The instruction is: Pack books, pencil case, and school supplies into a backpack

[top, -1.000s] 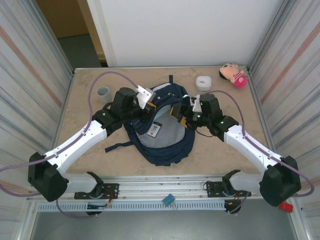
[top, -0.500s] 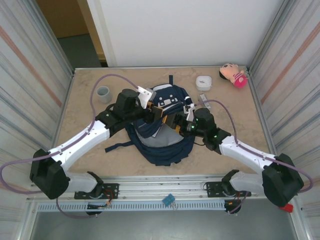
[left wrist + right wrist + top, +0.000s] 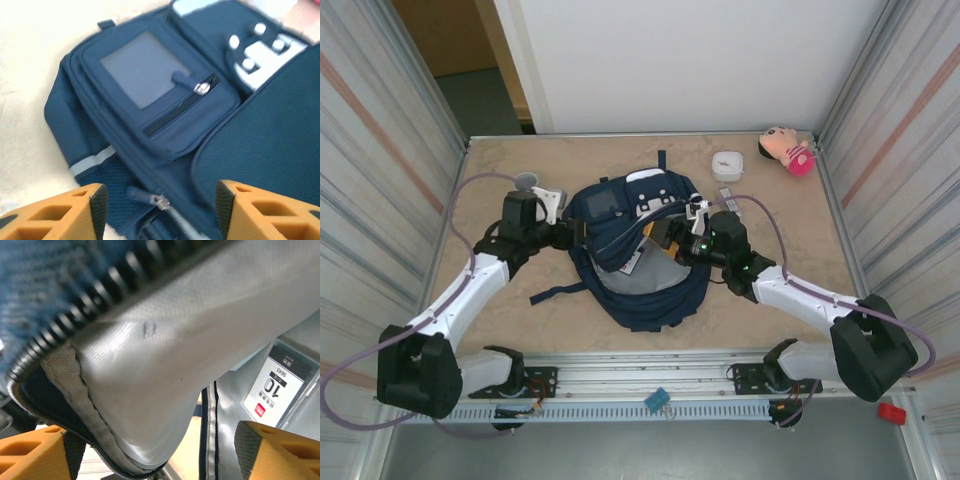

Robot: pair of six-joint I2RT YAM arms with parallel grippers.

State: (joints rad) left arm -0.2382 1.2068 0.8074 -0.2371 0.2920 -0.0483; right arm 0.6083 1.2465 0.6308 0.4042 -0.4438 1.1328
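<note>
Backpack (image 3: 165,115) lies just ahead of my left pincer (image 3: 159,202), released; my right pincer (image 3: 150,450) gapes astride its grey lining (image 3: 165,340).

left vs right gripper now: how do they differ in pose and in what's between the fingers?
The left gripper sits at the left edge of the backpack, outside it; the right gripper reaches into its open mouth from the right. The left gripper has nothing between its fingers and looks onto the front pocket; the right gripper straddles the grey lining by the zip. Shared: both stand open.
</note>
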